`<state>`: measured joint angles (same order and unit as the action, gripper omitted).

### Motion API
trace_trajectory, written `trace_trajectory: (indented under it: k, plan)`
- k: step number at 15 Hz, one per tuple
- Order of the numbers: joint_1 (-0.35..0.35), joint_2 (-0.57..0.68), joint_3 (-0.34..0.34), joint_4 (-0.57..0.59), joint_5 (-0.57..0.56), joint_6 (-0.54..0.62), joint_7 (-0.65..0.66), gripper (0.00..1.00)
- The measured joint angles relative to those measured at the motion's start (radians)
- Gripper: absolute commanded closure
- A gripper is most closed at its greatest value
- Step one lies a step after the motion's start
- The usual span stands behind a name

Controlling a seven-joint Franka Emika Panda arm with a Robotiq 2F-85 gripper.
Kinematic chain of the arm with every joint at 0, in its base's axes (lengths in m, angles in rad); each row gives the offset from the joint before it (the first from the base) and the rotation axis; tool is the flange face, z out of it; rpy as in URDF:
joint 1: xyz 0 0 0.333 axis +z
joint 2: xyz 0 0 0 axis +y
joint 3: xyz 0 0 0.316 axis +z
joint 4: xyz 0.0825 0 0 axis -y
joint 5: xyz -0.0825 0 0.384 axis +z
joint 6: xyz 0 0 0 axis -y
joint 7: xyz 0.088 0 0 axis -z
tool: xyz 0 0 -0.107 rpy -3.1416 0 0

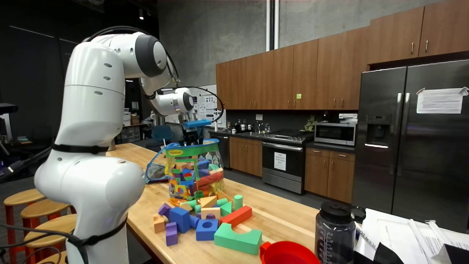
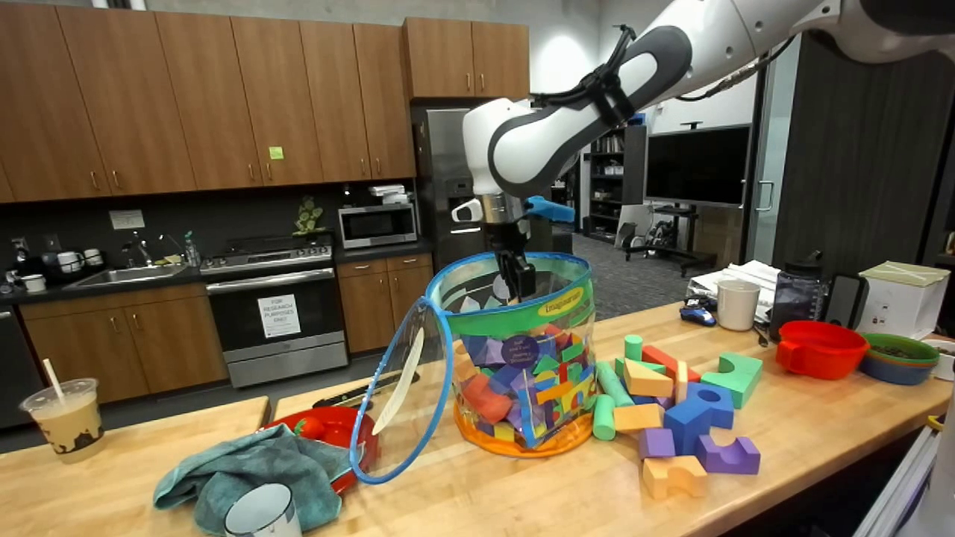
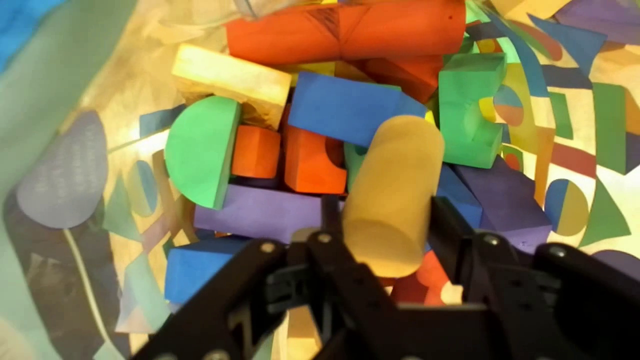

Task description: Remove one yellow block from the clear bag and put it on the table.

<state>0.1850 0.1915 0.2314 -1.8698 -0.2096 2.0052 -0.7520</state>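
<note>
The clear bag stands upright and open on the table [image 1: 289, 220], with its green top band [image 1: 196, 149] and many-coloured blocks showing through. It also shows in an exterior view [image 2: 485, 322], its round blue-rimmed lid hanging open to the side. My gripper [image 3: 384, 210] points down into the bag's mouth, also seen in an exterior view [image 2: 520, 287]. In the wrist view its fingers are shut on a yellow cylinder block [image 3: 397, 175], which is tilted and above the other blocks in the bag. The fingertips are hard to make out in both exterior views.
Loose coloured blocks [image 2: 686, 425] lie beside the bag. A red bowl [image 2: 821, 350], a dark bottle [image 1: 335, 234] and a white mug [image 2: 737, 304] stand further along. The open lid [image 2: 403, 395], a teal towel [image 2: 261, 470] and a red plate [image 2: 369, 447] are on the bag's other side.
</note>
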Motion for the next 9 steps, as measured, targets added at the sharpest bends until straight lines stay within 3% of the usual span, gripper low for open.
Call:
trace_trajectory:
  k: [9]
  plan:
    - [-0.005, 0.002, -0.039, 0.161, -0.028, -0.131, -0.024, 0.78]
